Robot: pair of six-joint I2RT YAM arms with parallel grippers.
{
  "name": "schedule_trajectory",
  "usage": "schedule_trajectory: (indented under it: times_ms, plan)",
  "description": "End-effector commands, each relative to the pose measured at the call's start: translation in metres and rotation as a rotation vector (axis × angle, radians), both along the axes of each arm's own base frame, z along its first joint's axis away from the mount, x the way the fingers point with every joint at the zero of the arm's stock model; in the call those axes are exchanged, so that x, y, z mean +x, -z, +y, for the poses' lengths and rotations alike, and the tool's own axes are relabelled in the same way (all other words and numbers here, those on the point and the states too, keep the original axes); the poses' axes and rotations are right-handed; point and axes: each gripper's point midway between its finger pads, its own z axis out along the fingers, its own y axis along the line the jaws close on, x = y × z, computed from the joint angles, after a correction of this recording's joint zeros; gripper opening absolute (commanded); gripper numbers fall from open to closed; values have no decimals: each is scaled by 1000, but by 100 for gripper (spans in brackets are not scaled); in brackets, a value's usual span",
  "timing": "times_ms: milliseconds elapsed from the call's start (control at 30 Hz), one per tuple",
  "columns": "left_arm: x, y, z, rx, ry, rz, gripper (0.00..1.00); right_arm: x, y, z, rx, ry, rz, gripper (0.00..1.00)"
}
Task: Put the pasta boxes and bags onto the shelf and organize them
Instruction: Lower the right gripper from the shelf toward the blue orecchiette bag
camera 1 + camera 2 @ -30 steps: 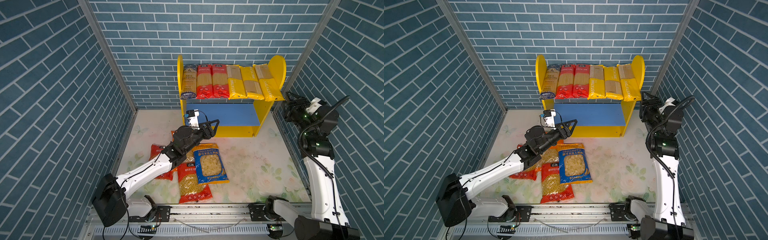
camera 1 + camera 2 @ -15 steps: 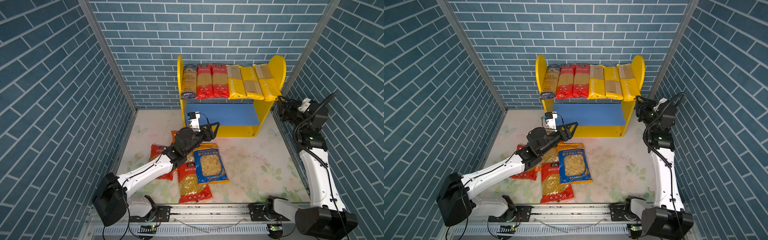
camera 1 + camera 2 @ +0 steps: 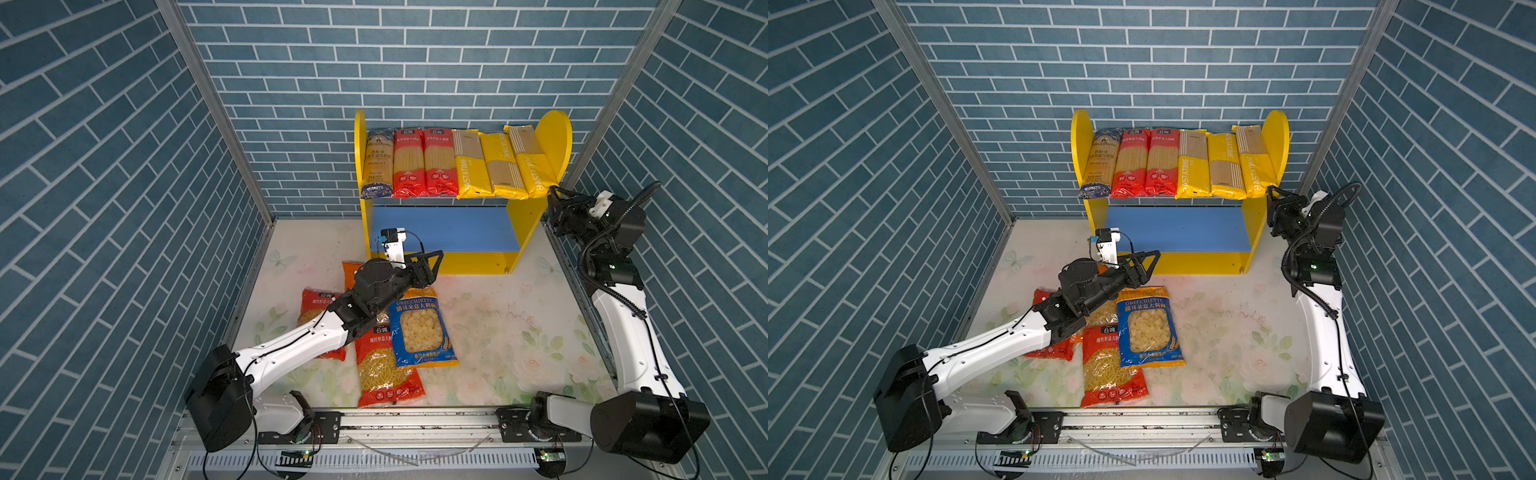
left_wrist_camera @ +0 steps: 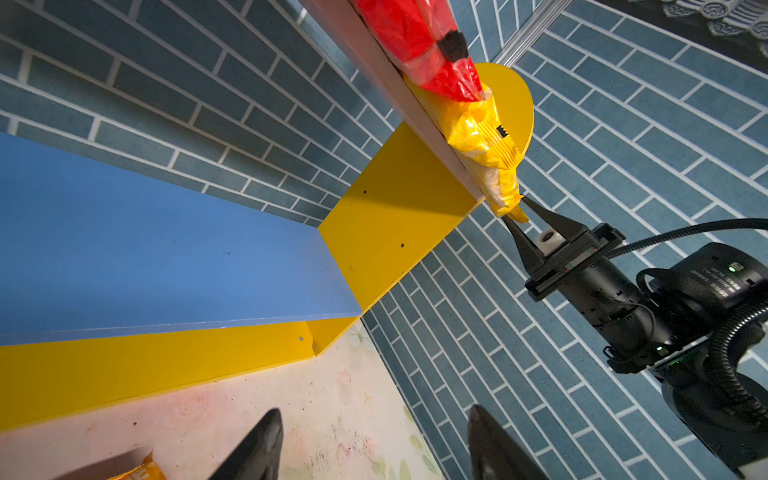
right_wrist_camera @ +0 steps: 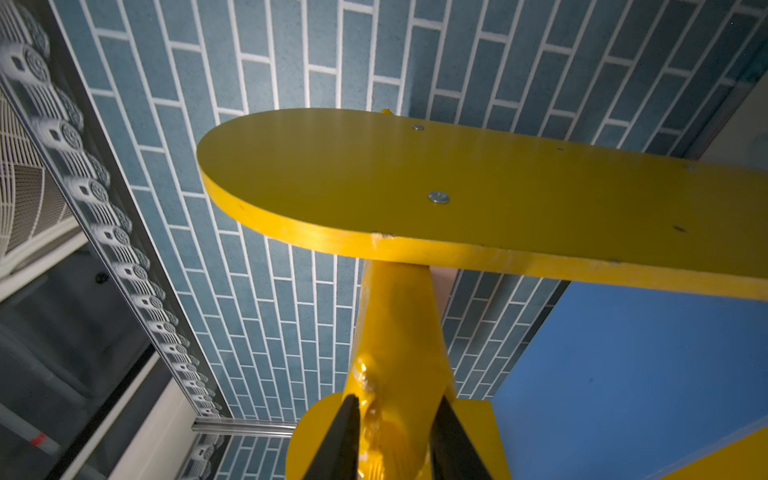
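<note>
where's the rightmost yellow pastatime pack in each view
Both top views: rightmost yellow pack ends the top-tier row, against the side panel.
Left wrist: its crimped end sticks out farthest along the row.
Right wrist: it fills the gap inside the right gripper.
Shared landmark: that yellow round-topped side panel.

Blue brick-patterned walls [image 3: 291,62] enclose a pale floral floor [image 3: 519,332].
</note>
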Motion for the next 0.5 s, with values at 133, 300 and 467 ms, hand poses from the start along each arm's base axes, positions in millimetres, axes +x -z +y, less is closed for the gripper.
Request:
schedule_trajectory:
  times_ms: [133,300,467]
  plan:
    - [-10,-3,0,100,-15,-53,70,-29,-2,15,-72,-60,-53,55]
    - [-14,9,-2,160,-15,-56,71,-52,15,24,-152,-90,-44,58]
    - [-15,20,-10,191,0,-48,71,-79,48,46,-198,-157,-6,58]
